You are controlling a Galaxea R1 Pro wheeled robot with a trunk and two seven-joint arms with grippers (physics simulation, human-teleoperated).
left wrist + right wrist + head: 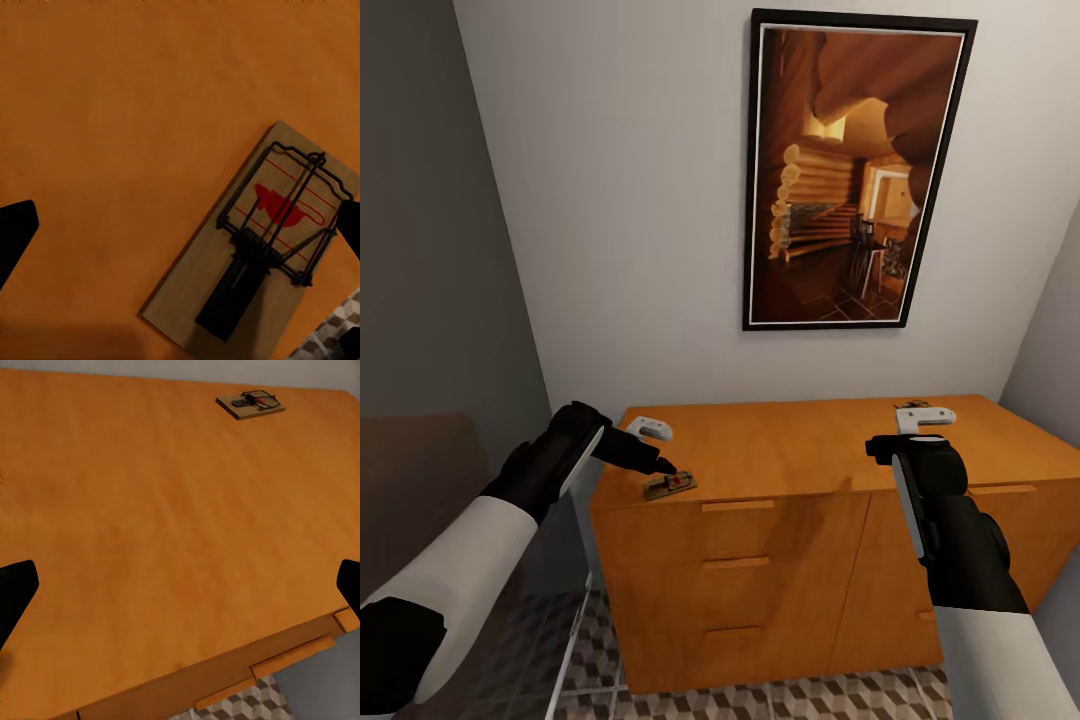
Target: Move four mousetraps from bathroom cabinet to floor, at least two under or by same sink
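Note:
The orange-brown cabinet [810, 455] stands against the white wall. One mousetrap [670, 486] lies flat on its top near the front left corner, a wooden slab with dark wire and a red spot. My left gripper [658, 450] hovers open just above and behind it. In the left wrist view the mousetrap [259, 240] lies on the cabinet top [112, 112] close to one fingertip [349, 225] of the left gripper [180, 229]. My right gripper [922, 412] is open over the top's right part. Its wrist view shows a mousetrap [251, 405] far off. The bathroom sink is out of view.
A framed picture [855, 170] of a log interior hangs above the cabinet. Cube-patterned floor tiles [760, 700] run in front of the drawers. A dark grey wall [430, 250] closes the left side, and another wall [1050, 340] meets the cabinet's right end.

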